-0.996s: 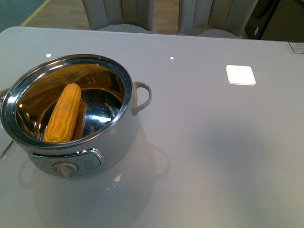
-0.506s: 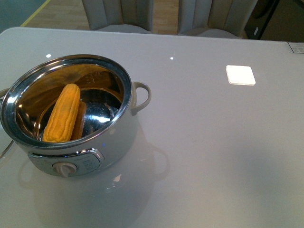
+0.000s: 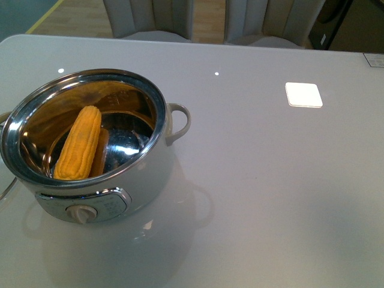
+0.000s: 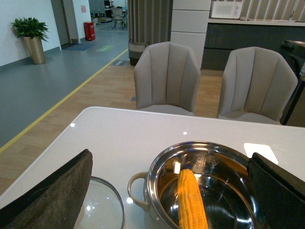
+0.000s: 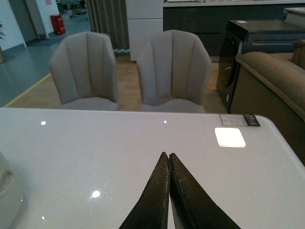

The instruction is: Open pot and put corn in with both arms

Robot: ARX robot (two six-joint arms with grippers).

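Note:
The pot (image 3: 153,174) stands uncovered at the table's left, cream dial (image 3: 81,213) facing me. The corn (image 3: 80,143) lies slanted inside its steel bowl. Neither arm shows in the front view. In the left wrist view my left gripper (image 4: 170,155) hangs open above the near side of the pot (image 4: 157,164), its fingers (image 4: 62,191) spread wide, nothing between them but the corn (image 4: 190,200) below. A glass lid (image 4: 102,210) lies flat on the table beside the pot. My right gripper (image 5: 167,155) is shut and empty over bare table, with the pot (image 5: 7,191) off to one side.
Two grey chairs (image 3: 150,18) stand behind the table's far edge. A bright white square (image 3: 303,94) shows on the tabletop at the right. A small label (image 3: 375,59) sits at the far right corner. A brown sofa (image 5: 281,81) stands beyond the table's right end.

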